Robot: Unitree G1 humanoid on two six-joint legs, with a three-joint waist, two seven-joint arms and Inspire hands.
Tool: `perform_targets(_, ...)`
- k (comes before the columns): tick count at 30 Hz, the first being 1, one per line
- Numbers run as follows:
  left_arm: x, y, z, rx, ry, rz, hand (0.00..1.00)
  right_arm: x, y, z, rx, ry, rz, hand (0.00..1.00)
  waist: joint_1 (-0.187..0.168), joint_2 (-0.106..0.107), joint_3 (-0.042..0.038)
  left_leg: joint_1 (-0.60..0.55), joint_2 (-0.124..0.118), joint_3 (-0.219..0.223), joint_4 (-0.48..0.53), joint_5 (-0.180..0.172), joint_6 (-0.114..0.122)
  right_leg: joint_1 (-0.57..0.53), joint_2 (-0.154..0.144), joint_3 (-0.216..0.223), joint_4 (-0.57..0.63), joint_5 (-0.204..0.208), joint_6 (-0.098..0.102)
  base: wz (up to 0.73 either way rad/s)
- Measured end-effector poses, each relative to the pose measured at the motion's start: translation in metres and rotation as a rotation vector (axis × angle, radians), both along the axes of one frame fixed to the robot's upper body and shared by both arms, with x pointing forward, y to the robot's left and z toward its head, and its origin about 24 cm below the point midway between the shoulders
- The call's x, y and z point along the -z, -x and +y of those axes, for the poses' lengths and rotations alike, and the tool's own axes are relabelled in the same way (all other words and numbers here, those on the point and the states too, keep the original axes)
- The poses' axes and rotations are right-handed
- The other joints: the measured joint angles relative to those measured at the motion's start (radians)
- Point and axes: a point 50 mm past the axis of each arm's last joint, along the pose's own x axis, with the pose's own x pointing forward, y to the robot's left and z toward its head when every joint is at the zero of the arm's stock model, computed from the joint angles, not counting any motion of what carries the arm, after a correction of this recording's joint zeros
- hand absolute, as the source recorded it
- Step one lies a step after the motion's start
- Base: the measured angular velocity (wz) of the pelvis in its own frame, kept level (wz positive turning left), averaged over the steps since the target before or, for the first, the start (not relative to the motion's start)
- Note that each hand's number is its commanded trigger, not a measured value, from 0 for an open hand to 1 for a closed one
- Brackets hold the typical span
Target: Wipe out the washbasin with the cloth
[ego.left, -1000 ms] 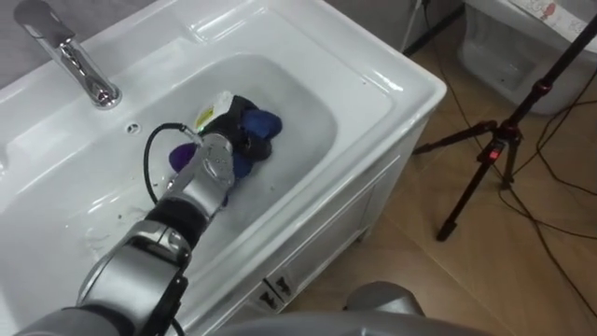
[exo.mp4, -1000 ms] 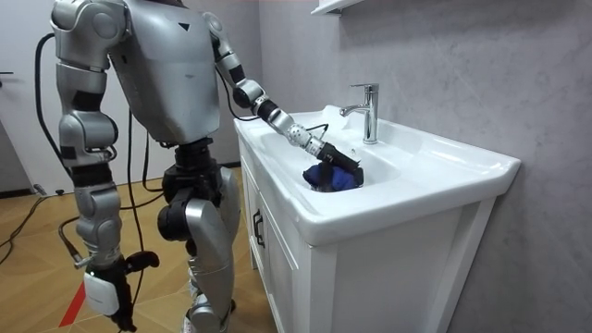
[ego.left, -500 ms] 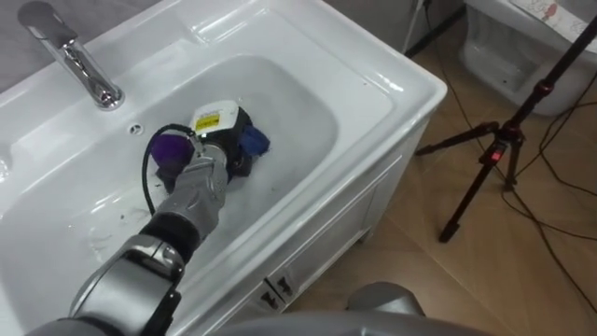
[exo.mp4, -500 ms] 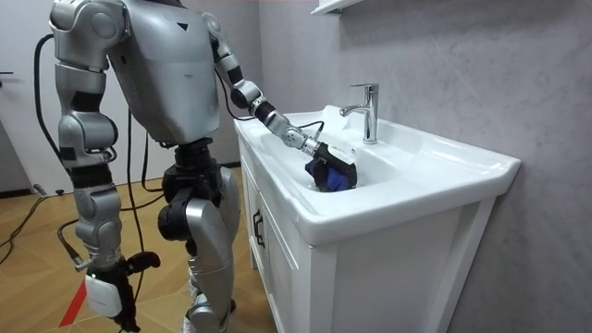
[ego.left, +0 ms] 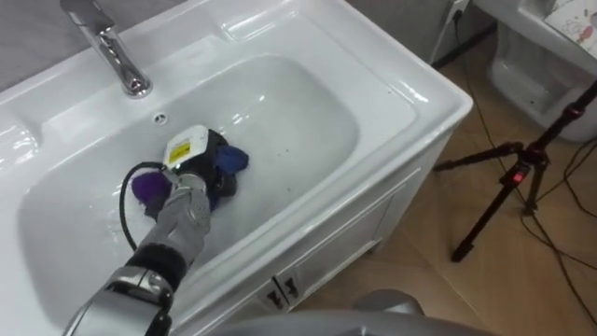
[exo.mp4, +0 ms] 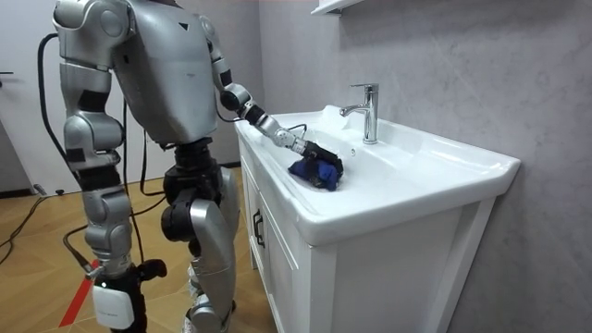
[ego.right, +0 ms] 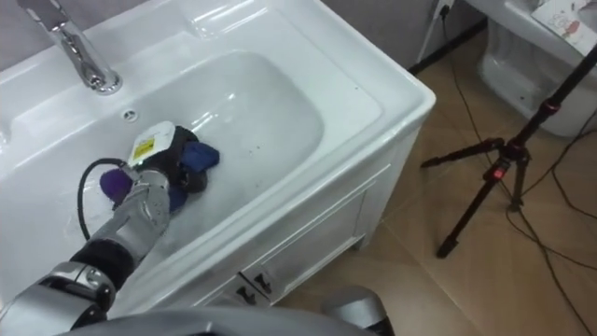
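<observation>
Blue cloth (ego.left: 230, 161) sits bunched right under the left hand (ego.left: 191, 161), fingers curled down into it, low in the white basin (ego.left: 303, 107), so I'd say the open bowl stretches off to the hand's right.

Hand and cloth down in the basin

The left hand (ego.left: 194, 166) sits on a cloth (ego.left: 230, 161) in the basin (ego.left: 308, 112), toward its left side. The faucet (ego.left: 114, 54) stands behind them. A tripod (ego.left: 511, 187) stands on the floor (ego.left: 438, 289) to the right.
</observation>
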Motion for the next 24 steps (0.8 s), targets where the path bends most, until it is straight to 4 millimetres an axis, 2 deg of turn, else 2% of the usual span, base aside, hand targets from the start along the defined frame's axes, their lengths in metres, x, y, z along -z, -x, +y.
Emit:
perform_targets(4,0.006,0.007,0.002,-0.137,0.17,-0.01,1.0,0.001,0.001,0.003,0.013,0.003,-0.003,0.0,0.025,-0.014,-0.0069,0.007,0.003,-0.015,0.0,0.001,-0.001,0.022,0.0,-0.014,-0.017,0.0,-0.002,0.11)
perform_targets(7,0.008,0.011,0.003,-0.209,0.259,-0.021,1.0,0.002,0.002,0.006,0.015,0.001,-0.002,0.0,0.038,-0.011,-0.0071,0.022,0.003,-0.017,-0.002,0.001,-0.001,0.04,-0.001,-0.017,-0.018,0.0,-0.002,0.03)
perform_targets(14,0.01,0.014,0.005,-0.25,0.322,-0.053,1.0,0.003,-0.001,0.011,0.038,0.008,-0.027,0.0,0.056,-0.014,-0.0083,0.036,0.004,-0.018,-0.012,0.001,-0.002,0.047,0.002,-0.017,-0.018,-0.002,-0.004,0.0)
perform_targets(19,0.01,0.015,0.004,-0.276,0.371,-0.066,1.0,0.003,0.008,0.012,0.042,0.003,-0.013,0.0,0.091,-0.019,-0.0095,0.048,0.004,-0.022,-0.015,0.001,-0.002,0.047,0.002,-0.015,-0.018,-0.006,-0.005,-0.01)
perform_targets(24,0.011,0.017,0.004,-0.28,0.383,-0.074,1.0,0.003,0.011,0.013,0.044,-0.001,-0.005,0.0,0.098,-0.022,-0.0107,0.05,0.003,-0.026,-0.017,0.001,-0.002,0.05,0.002,-0.017,-0.015,-0.011,-0.006,0.01)
